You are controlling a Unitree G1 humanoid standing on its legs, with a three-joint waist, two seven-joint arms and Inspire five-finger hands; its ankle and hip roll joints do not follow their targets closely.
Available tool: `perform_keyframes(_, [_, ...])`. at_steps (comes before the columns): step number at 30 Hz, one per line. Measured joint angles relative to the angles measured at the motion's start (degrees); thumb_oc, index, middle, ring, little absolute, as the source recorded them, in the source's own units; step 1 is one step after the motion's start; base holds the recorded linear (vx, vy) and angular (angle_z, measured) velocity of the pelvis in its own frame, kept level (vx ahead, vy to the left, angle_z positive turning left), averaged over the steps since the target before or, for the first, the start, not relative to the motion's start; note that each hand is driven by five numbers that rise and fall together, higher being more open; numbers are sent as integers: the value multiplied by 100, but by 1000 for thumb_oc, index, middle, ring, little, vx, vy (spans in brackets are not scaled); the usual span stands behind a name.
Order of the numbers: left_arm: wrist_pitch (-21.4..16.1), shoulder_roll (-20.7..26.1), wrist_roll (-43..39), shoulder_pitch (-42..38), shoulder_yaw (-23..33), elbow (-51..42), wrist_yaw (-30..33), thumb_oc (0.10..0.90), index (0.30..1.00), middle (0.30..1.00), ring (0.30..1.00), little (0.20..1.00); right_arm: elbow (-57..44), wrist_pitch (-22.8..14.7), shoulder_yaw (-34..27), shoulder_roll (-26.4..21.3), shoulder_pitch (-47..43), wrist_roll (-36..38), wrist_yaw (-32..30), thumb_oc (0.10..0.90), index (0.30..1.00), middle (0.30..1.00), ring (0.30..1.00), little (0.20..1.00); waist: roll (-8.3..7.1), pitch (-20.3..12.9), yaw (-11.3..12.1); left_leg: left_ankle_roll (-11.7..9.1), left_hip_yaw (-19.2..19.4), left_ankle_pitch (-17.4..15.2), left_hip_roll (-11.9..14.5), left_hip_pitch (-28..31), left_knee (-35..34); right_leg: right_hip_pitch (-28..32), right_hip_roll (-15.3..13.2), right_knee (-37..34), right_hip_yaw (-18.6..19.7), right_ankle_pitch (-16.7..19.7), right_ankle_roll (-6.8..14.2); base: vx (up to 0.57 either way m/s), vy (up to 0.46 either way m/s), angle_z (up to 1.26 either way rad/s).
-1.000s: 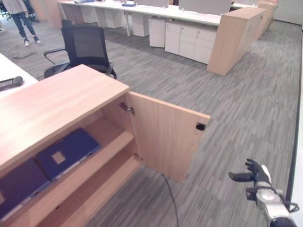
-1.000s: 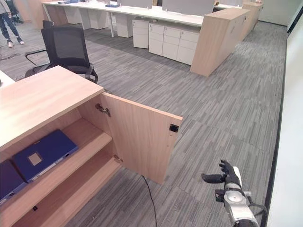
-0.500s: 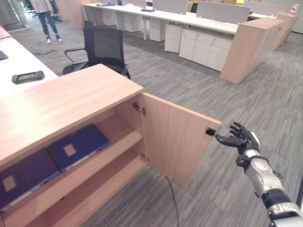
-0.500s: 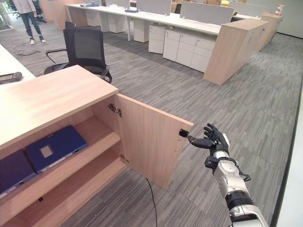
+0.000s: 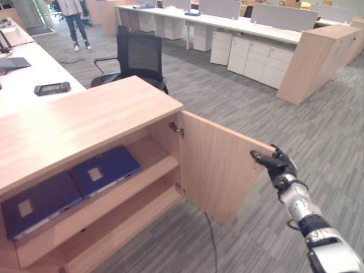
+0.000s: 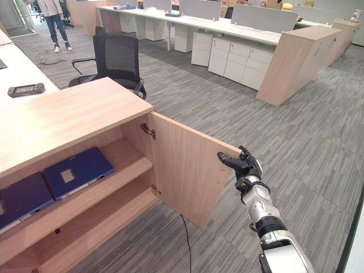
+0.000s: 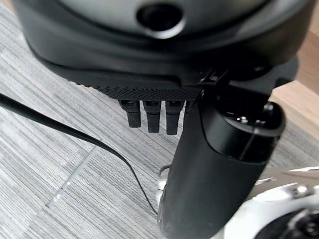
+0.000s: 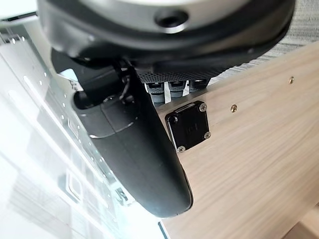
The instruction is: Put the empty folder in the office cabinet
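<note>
Two dark blue folders lie flat on the upper shelf of the wooden cabinet [image 5: 85, 116]: one to the right [image 5: 105, 169], one further left [image 5: 40, 202]. The cabinet door [image 5: 219, 165] stands swung out. My right hand [image 5: 277, 166] is open at the door's free upper corner, fingers stretched toward it. In the right wrist view its thumb [image 8: 134, 149] lies across the door's inner face beside the black latch plate [image 8: 189, 127]. My left hand [image 7: 219, 164] hangs open over the grey carpet and holds nothing.
A black office chair [image 5: 139, 57] stands behind the cabinet. A white desk [image 5: 28, 68] at the left carries a black device [image 5: 52, 87]. A person [image 5: 73, 17] stands far back. White drawer units [image 5: 256, 54] and a wooden cabinet [image 5: 318, 62] line the back; carpet lies between.
My right hand has risen from low over the carpet up to the door's free corner. The camera has shifted too, so the whole scene sits differently.
</note>
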Motion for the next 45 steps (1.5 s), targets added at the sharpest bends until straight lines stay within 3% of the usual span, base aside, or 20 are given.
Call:
perform_keyframes(2, [4, -3, 9, -21, 1, -20, -3, 800, 900, 900, 900, 900, -50, -157, 269, 53, 57, -7, -9, 800, 900, 900, 900, 900, 15, -6, -25, -6, 14, 3, 12, 7, -5, -2, 12, -14, 10, 2, -3, -11, 18, -4])
perform_keyframes(6, [18, -12, 56, -30, 64, -128, -14, 800, 900, 900, 900, 900, -1507, -152, 982, -9, 908, -79, -111, 800, 900, 900, 900, 900, 17, -12, -238, -35, 114, -2, 84, 35, -24, -10, 82, -16, 112, 7, -16, -12, 12, -15])
perform_keyframes(9, [27, 4, 308, 12, 67, -162, -7, 800, 900, 900, 900, 900, -2506, 1, 1627, -53, 1353, -131, -106, 800, 900, 900, 900, 900, 26, -14, -395, -95, 229, 5, 168, 94, -27, -27, 149, -17, 177, 45, -81, -11, 7, -28])
perform_keyframes(13, [18, 30, 486, -18, 64, -182, 18, 800, 900, 900, 900, 900, -3203, 425, 2774, -88, 1407, -292, 512, 800, 900, 900, 900, 900, 45, -35, -440, -179, 172, -26, 299, 108, -27, -33, 271, -17, 235, 75, -163, -26, 13, -9])
perform_keyframes(14, [18, 22, 488, -31, 52, -193, 25, 800, 900, 900, 900, 900, -3202, 468, 2991, 97, 1407, -289, 642, 800, 900, 900, 900, 900, 65, -47, -386, -180, 44, -26, 303, 95, -28, -32, 298, -17, 232, 60, -193, -54, 45, 7])
perform_keyframes(17, [15, 6, 548, -114, -256, -224, 159, 800, 900, 900, 900, 900, -2761, 516, 3497, 1317, 1519, -60, 753, 800, 900, 900, 900, 900, 172, -374, 55, -219, -412, -88, 298, -258, -30, -212, 362, -16, -21, 22, -253, -42, 42, 52])
perform_keyframes(18, [10, 6, 551, -212, -268, -218, 162, 800, 900, 900, 900, 900, -2619, 548, 3599, 1698, 1482, -35, 872, 800, 900, 900, 900, 900, 81, -434, 258, -292, -444, -125, 243, -315, -2, -235, 249, -21, -273, 3, -294, -60, 63, 82])
perform_keyframes(20, [-9, -8, 548, -253, -270, -219, 135, 800, 900, 900, 900, 900, -2704, 741, 4199, 1737, 1324, -108, 1266, 800, 900, 900, 900, 900, -50, -446, 567, -265, -419, -106, -41, -404, 560, -157, -61, -16, -510, 12, -336, -55, 61, 82])
perform_keyframes(21, [-14, -33, 549, -238, -277, -221, 138, 800, 900, 900, 900, 900, -2746, 842, 4428, 1744, 1261, -144, 1454, 800, 900, 900, 900, 900, 40, -468, 617, -226, -422, -163, -72, -358, 570, -87, -34, -14, -534, 0, -297, -54, 62, 91])
perform_keyframes(22, [-30, -4, 549, -250, -288, -236, 155, 800, 900, 900, 900, 900, -2694, 977, 4624, 1865, 1299, -246, 1743, 800, 900, 900, 900, 900, 119, -528, 730, -34, -524, -177, -105, -218, 203, -71, -43, 21, -609, 8, -232, -62, 74, 89])
perform_keyframes(23, [-59, 84, 549, -260, -288, -284, 176, 800, 900, 900, 900, 900, -2648, 1115, 4705, 2099, 1372, -353, 1876, 800, 900, 900, 900, 900, 5, -510, 786, -4, -580, 5, -212, -183, 4, -108, -103, 82, -525, -13, -163, -88, 117, 70])
perform_keyframes(27, [-134, 112, 552, -195, -261, -220, 128, 800, 900, 900, 900, 900, -2397, 1198, 4520, 2066, 1575, -379, 1999, 800, 900, 900, 900, 900, -195, -422, 838, 98, -675, -21, -531, -207, -19, -133, -479, 254, -525, 10, 28, -71, 136, 16])
perform_keyframes(32, [-269, 223, 559, -273, -255, -223, 90, 800, 900, 900, 900, 900, -2012, 1184, 4028, 1410, 1905, -580, 2105, 800, 900, 900, 900, 900, -214, -280, 919, 242, -952, -53, -802, -185, -19, -77, -815, 610, -687, -137, 256, -48, 27, 39])
perform_keyframes(33, [-309, 267, 558, -457, -290, -239, 100, 800, 900, 900, 900, 900, -2008, 1096, 3706, 1303, 2164, -592, 2057, 800, 900, 900, 900, 900, -164, -113, 833, 368, -1306, -23, -879, -219, 66, 0, -850, 808, -649, -186, 248, -37, -30, 92])
perform_keyframes(34, [-297, 286, 553, -567, -297, -211, 102, 800, 900, 900, 900, 900, -1981, 1047, 3617, 1103, 2212, -670, 2025, 800, 900, 900, 900, 900, -97, -32, 675, 472, -1612, 48, -911, -266, 87, -77, -760, 998, -319, -361, 208, 50, -55, 167])
perform_keyframes(35, [-288, 346, 550, -777, -371, -184, 83, 800, 900, 900, 900, 900, -1814, 1003, 3510, 962, 2142, -812, 1998, 800, 900, 900, 900, 900, 37, 87, 455, 486, -2035, 124, -866, -438, 127, -290, -400, 1074, 717, -841, 240, 115, -91, 139])
perform_keyframes(36, [-282, 374, 546, -865, -390, -186, 64, 800, 900, 900, 900, 900, -1726, 981, 3448, 824, 2109, -841, 1991, 800, 900, 900, 900, 900, 72, 163, 393, 472, -2113, 156, -850, -451, 102, -362, -241, 1042, 925, -925, 239, 177, -161, 136])
perform_keyframes(37, [-292, 473, 536, -1003, -433, -113, 10, 800, 900, 900, 900, 900, -1052, 943, 3105, 1004, 1994, -969, 2010, 800, 900, 900, 900, 900, 91, 313, 349, 393, -2303, 222, -824, -523, 103, -404, 20, 778, 1474, -925, 244, 129, -126, 72])
perform_keyframes(41, [-319, 462, 428, -881, -438, -125, -4, 800, 900, 900, 900, 900, 88, 971, 2799, 1106, 1969, -1334, 1618, 800, 900, 900, 900, 900, 90, 316, 373, 308, -2413, 267, -787, -484, 5, -140, 149, 305, 1315, -565, 85, 119, -175, 46])
perform_keyframes(45, [-274, 266, 0, -709, -324, 267, -74, 800, 900, 900, 900, 900, 2659, 783, 2194, 1693, 1675, -3654, 1148, 800, 900, 900, 900, 900, -152, 309, 388, -21, -2743, 242, -624, -479, 72, 182, 393, 17, 967, -529, -57, 167, -241, 42])
